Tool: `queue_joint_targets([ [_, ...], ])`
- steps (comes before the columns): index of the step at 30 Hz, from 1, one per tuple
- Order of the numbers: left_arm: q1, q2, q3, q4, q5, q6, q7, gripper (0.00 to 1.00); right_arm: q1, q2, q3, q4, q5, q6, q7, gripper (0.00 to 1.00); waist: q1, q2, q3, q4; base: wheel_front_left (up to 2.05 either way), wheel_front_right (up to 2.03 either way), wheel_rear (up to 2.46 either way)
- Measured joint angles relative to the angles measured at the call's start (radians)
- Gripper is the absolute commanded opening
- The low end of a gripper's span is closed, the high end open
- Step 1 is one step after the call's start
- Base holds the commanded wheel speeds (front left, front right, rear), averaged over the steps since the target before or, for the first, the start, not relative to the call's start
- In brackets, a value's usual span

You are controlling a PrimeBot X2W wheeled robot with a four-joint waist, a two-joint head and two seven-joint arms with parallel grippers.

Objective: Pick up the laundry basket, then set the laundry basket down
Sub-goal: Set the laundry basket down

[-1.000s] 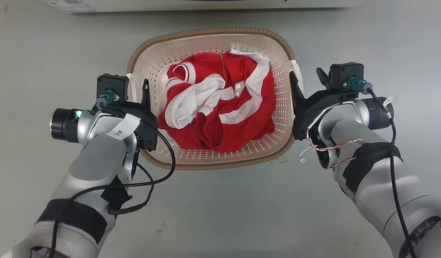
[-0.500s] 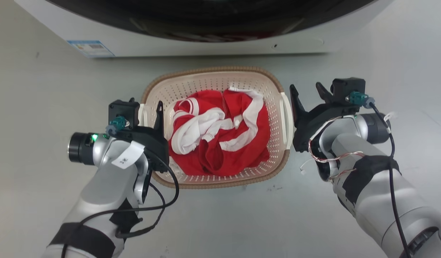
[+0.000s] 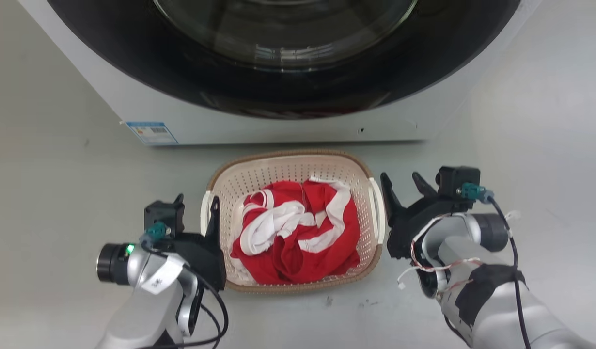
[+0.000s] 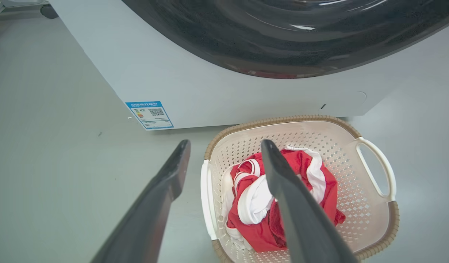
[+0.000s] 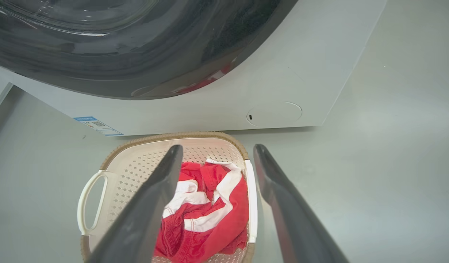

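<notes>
Cream perforated plastic laundry basket (image 3: 278,173) is found on floor (image 3: 60,194) before white washing machine (image 3: 298,127). Left hand (image 3: 197,203) and right hand (image 3: 399,182) are released, flanking its white loop handles (image 3: 375,208). Both should stay open and draw away.

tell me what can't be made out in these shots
Washing machine: its upper part is cut off by the top edge of the head view.
Blue label on the machine: the print is too small to read in the left wrist view.
Laundry basket: its bottom is mostly hidden under the red and white garment in the head view.
Kind of garment: it is crumpled, and its own folds hide its shape.
</notes>
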Motion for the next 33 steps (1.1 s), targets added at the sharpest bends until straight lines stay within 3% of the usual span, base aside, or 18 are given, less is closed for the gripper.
queue_joint_targets([
  [16, 0.271, 0.042, 0.078, -0.228, 0.091, 0.008, 0.000, 1.00, 0.249, -0.027, -0.125, -0.153, -0.081, -0.029, 0.000, 1.00, 0.0001, -0.0001, -0.211, -0.013, 0.00, 0.00, 0.00],
  [33, 0.581, 0.036, 0.215, -0.439, 0.211, 0.008, 0.000, 1.00, 0.547, -0.089, -0.242, -0.395, -0.242, -0.049, 0.000, 1.00, 0.0001, 0.0000, -0.400, -0.009, 0.00, 0.00, 0.00],
])
